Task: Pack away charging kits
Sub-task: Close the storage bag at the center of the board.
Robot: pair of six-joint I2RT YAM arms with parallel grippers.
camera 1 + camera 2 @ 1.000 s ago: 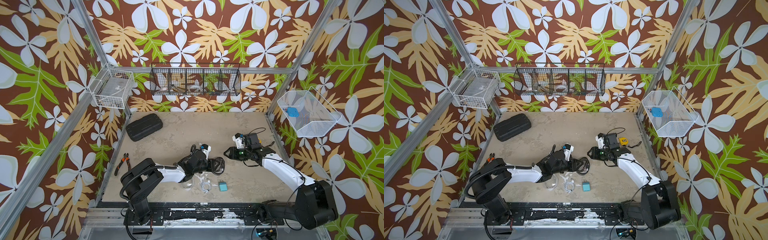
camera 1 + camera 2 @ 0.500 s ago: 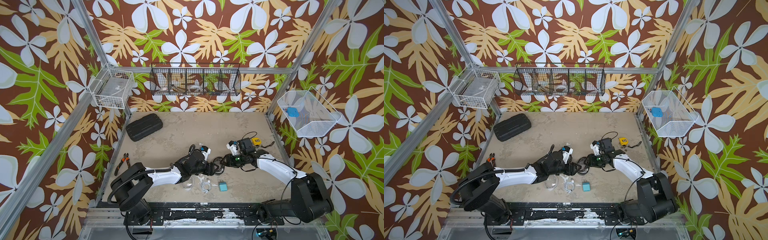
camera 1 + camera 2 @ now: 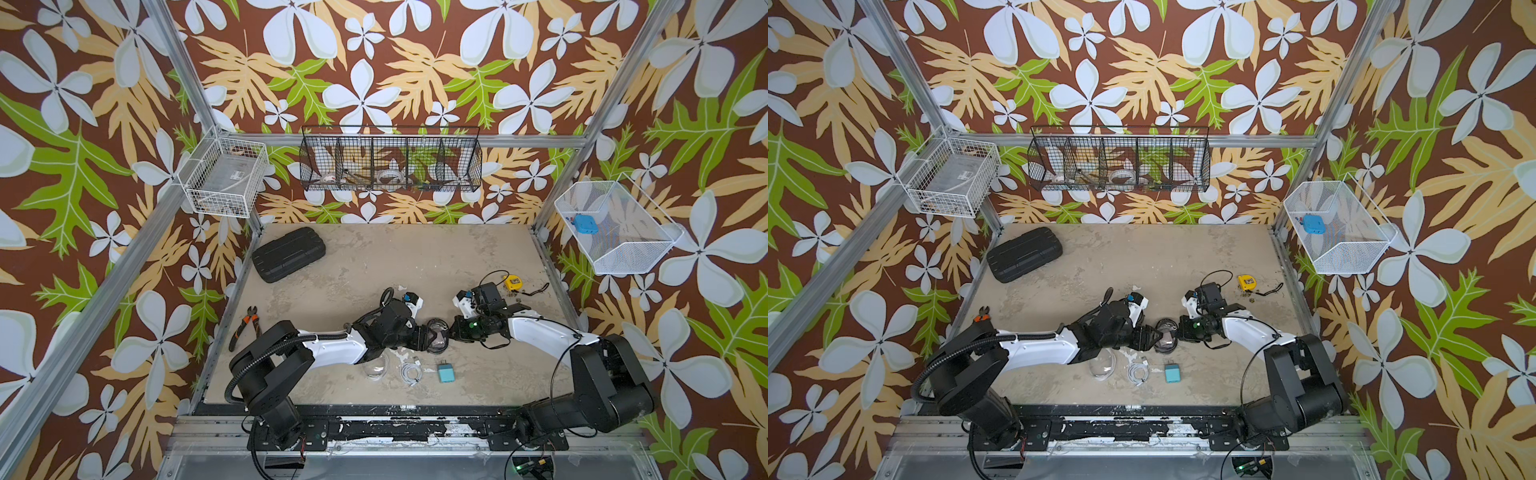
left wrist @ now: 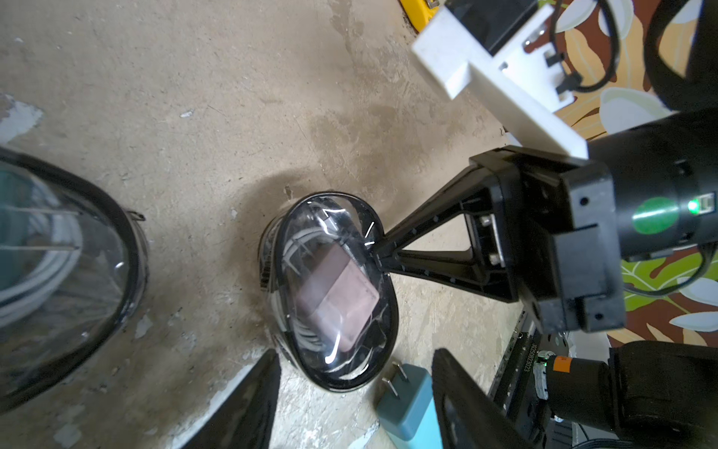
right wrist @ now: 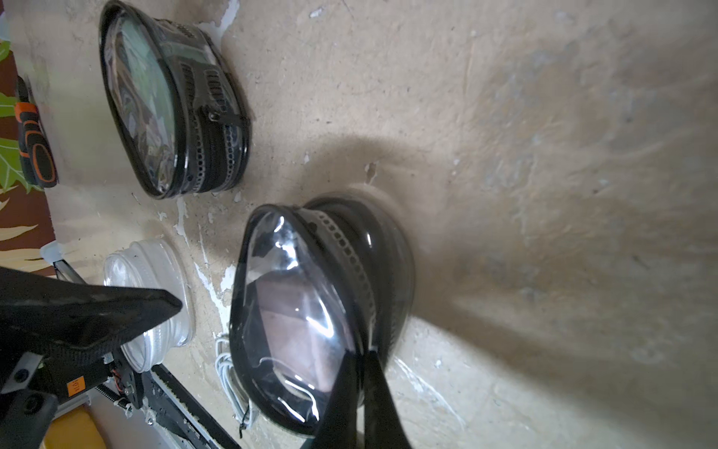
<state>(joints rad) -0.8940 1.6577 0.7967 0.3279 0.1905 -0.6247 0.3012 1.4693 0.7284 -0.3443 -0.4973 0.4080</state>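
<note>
The black-rimmed pouch [image 4: 328, 272], a pink plug [image 4: 342, 301] inside, is clamped at its rim by the right claw [image 4: 379, 252]; the left claw [image 4: 355, 355] is held apart beside it.

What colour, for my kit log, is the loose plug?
The plug is teal, clearest in a top view.

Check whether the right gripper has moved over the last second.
Yes. In a top view the right gripper has come away from the yellow tape measure, toward the teal plug, up to the black-rimmed pouch.
</note>
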